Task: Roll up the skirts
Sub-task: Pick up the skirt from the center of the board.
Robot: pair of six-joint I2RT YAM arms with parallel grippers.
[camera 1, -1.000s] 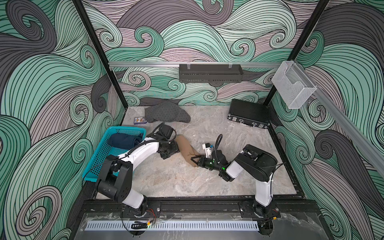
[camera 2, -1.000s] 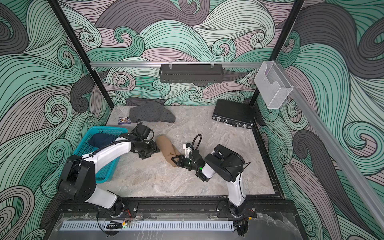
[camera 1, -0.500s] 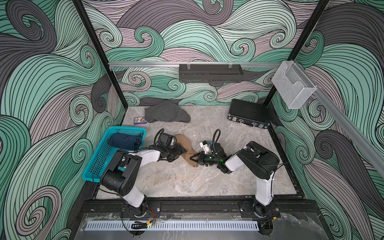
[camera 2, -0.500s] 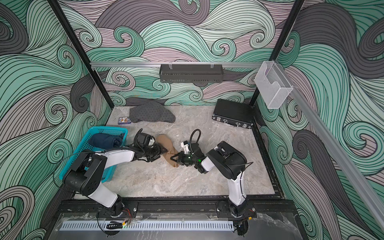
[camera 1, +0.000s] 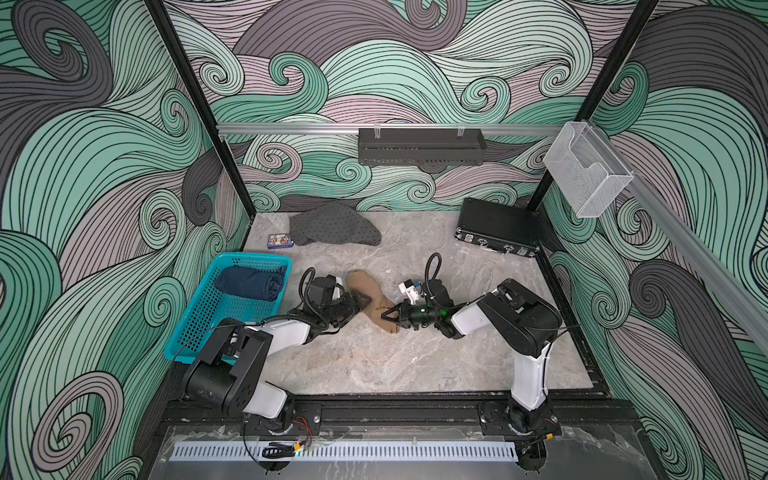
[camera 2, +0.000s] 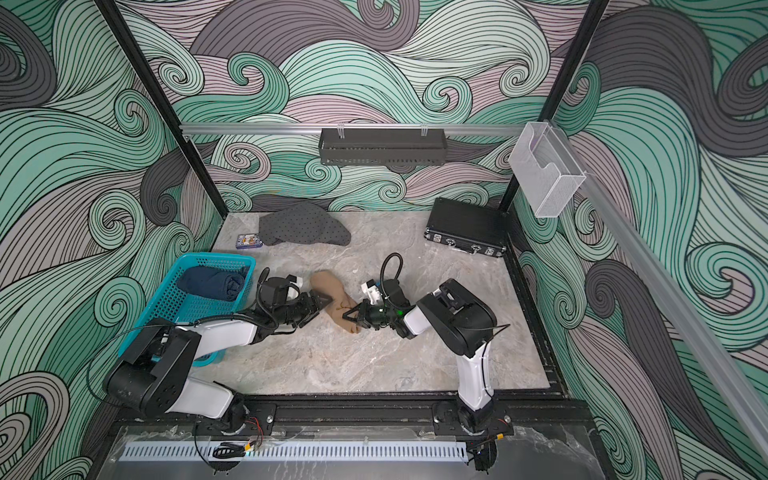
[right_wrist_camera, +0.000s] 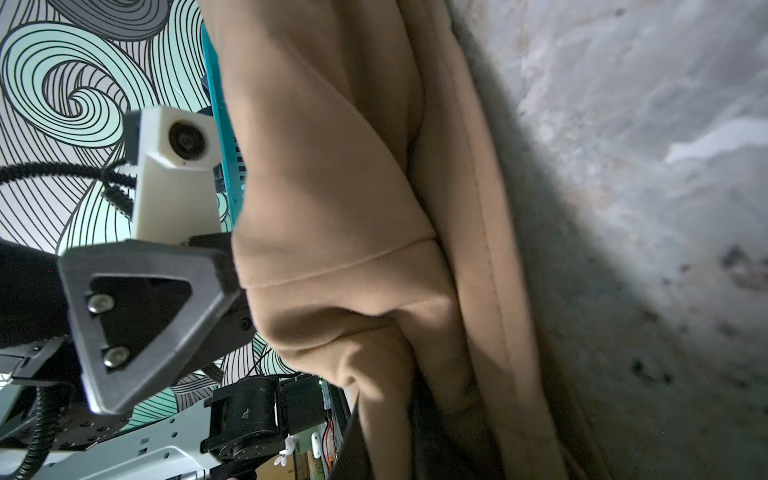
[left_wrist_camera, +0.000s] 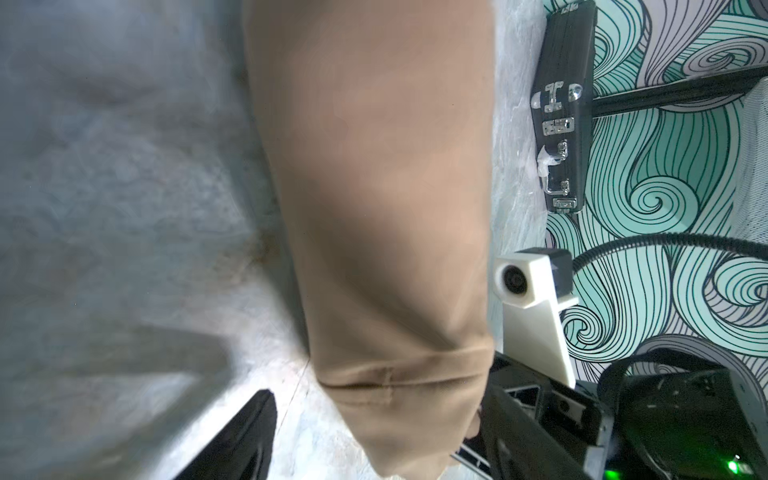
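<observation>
The tan skirt (camera 1: 368, 293) lies rolled mid-table in both top views. My left gripper (camera 1: 360, 301) stands open at the roll's left side; in the left wrist view one finger (left_wrist_camera: 243, 440) stays clear of the tan skirt (left_wrist_camera: 386, 216), with table showing between. My right gripper (camera 1: 388, 314) is shut on the roll's near end, and the tan skirt (right_wrist_camera: 345, 232) fills the right wrist view, its cloth running into the jaws. A rolled dark blue denim skirt (camera 1: 251, 283) sits in the teal basket (camera 1: 195, 320). The grey dotted skirt (camera 1: 332, 224) lies loose at the back.
A black hard case (camera 1: 496, 226) stands at the back right. A small printed box (camera 1: 280, 241) lies beside the dotted skirt. The basket runs along the table's left edge. Bare marble table (camera 1: 395, 357) stretches in front of the arms.
My left gripper has slid forward along the tan roll toward the right gripper and its jaws have widened. The left elbow has dropped lower. The right gripper has stayed shut on the cloth.
</observation>
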